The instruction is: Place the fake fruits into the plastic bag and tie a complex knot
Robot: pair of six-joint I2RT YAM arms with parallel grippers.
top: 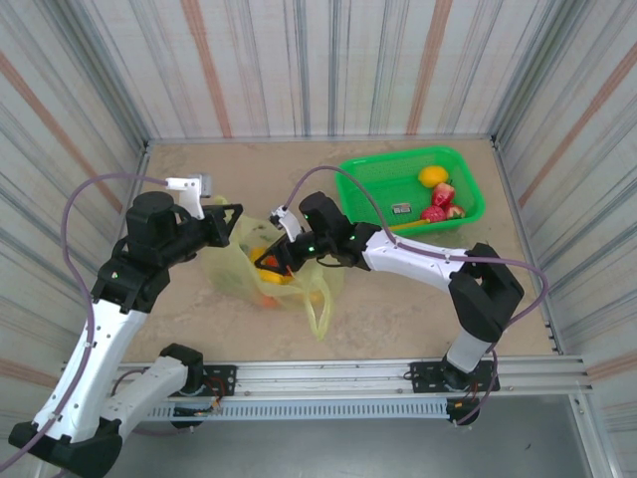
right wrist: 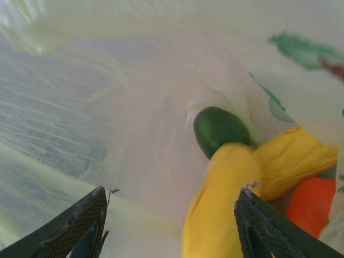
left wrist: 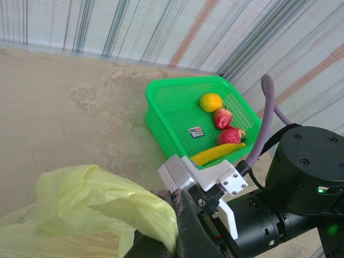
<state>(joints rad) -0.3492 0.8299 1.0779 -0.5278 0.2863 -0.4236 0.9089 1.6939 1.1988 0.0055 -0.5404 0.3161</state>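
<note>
right wrist view looks into the thin, limp bag (right wrist: 134, 123) on the worktop (top: 398, 289), where the right jaws stand released around a light, matt banana (right wrist: 217, 215) beside a green fruit (right wrist: 217, 129), while the left jaws pinch its rim, probably the safest hold.

You're working with a bag (top: 227, 267) of thin, crinkly, translucent plastic film. Inside it, the banana (right wrist: 215, 226) looks matt, and the green fruit (right wrist: 220, 129) looks like smooth, glossy plastic. The basket (left wrist: 177, 118) is rigid plastic mesh with a slight sheen. The table (top: 398, 299) looks matt and mottled, like stone.
</note>
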